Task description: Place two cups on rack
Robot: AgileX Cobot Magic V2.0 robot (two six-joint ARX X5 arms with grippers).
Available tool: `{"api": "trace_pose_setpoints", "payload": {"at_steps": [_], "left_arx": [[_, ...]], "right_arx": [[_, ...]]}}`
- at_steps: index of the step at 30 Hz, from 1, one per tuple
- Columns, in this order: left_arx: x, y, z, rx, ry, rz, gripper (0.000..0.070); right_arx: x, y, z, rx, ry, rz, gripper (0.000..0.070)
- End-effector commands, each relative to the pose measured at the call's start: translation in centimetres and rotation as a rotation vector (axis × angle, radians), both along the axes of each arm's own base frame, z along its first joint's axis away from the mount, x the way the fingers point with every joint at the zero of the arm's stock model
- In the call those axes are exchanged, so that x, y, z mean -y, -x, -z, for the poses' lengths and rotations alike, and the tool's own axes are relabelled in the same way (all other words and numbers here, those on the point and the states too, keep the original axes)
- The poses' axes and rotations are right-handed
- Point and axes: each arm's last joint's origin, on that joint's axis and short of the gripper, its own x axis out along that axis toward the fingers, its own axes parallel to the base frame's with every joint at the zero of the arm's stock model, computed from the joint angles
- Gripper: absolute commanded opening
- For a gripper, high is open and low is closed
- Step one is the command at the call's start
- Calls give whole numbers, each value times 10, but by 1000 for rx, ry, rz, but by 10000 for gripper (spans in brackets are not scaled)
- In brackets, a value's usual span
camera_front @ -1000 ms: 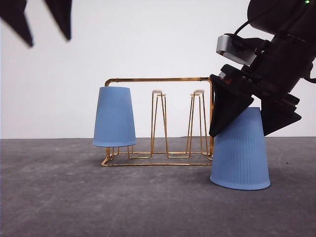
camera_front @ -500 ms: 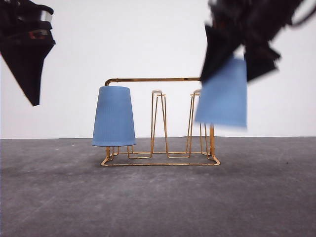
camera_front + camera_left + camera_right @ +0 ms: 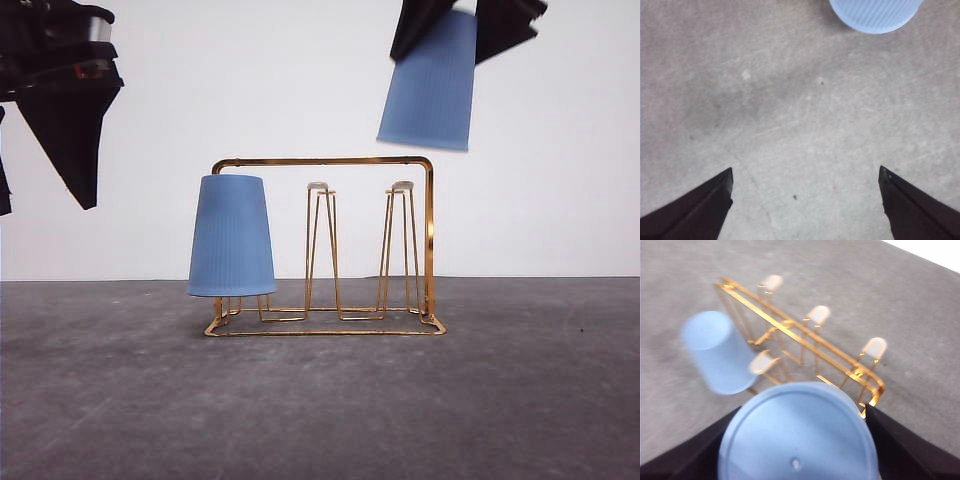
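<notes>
The table [image 3: 320, 400] is lying grey and wide under everything, and the rack [image 3: 330, 162] is standing at its middle. The task is sitting about half done: one cup [image 3: 232, 237] is hanging upside down over the prongs at the rack's left end, while the other cup [image 3: 430, 85] is hanging in the air, mouth downward and a little tilted, above the rack's right end and clear of its top bar. The right claw [image 3: 455, 25] is clamping that raised cup by its base, so what is left, as I judge it, is lowering the cup onto free prongs and letting go. The left claw [image 3: 50, 195] is hovering high off to the left, spread wide and holding nothing. The front view is giving the heights. The right wrist view is looking down past the held cup's flat bottom [image 3: 797, 435] onto several white prong tips [image 3: 817, 314]. The left wrist view is showing the parted fingers [image 3: 695, 210] over bare table.
</notes>
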Motion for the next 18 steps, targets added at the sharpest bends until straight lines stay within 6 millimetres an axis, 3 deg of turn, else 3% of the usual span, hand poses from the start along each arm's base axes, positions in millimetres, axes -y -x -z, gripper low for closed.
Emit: {"api": "trace_pose_setpoints", "payload": {"at_steps": [1,7,10,12,18], "left_arx": [[3,-3,-1,5,16,6,556],[3,-3,-2,6,20,8,556],[3,-3,-2,6,20,8,556],[3,-3,-2,5,20,8,556],[3,-3,-2,8,21,7,556]], "right_arx": [[-7,-12,10,-11,15,-11,411],[-19,-42,47,-62,58,10,425],[-23,-51,61,-84,65,8,579],[-24,-54,65,-95,68,8,658],[-25,-55,63,-80,56,13,672]]}}
